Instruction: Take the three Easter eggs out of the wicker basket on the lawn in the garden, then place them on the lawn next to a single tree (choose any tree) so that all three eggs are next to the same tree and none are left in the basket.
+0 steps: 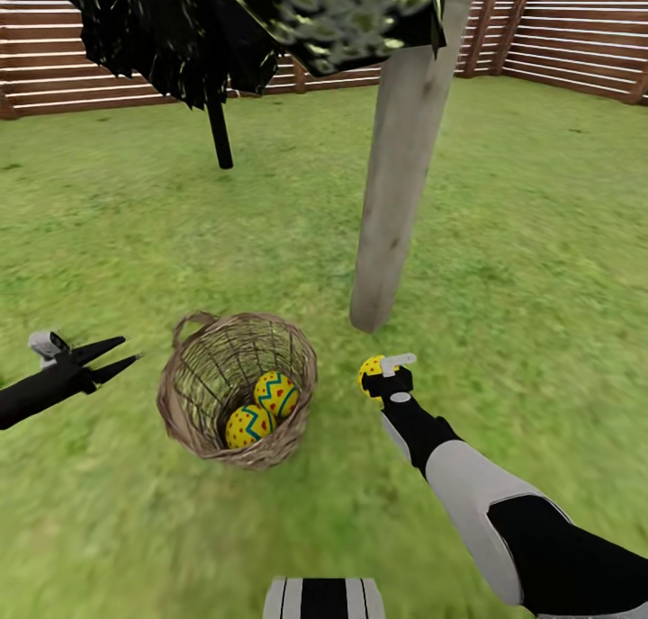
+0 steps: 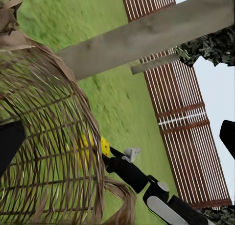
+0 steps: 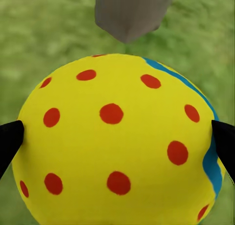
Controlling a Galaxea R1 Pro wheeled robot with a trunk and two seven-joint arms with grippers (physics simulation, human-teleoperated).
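Your right gripper (image 1: 376, 378) is closed around a bright yellow Easter egg with red dots and a blue band (image 3: 117, 141), its dark fingertips (image 3: 10, 141) pressed on both sides; from the head view most of that egg is hidden behind the gripper, low over the green lawn (image 1: 540, 241) near the foot of the thick pale grey-beige tree trunk (image 1: 400, 169). Your left gripper (image 1: 117, 354) hangs parted and empty, just beside the round brown wicker basket (image 1: 193, 412), where two more yellow zigzag-banded eggs (image 1: 263, 408) lie together. Farther off stand a thin black-trunked tree (image 1: 219, 133) and the brown slatted wooden fence (image 1: 576, 25).
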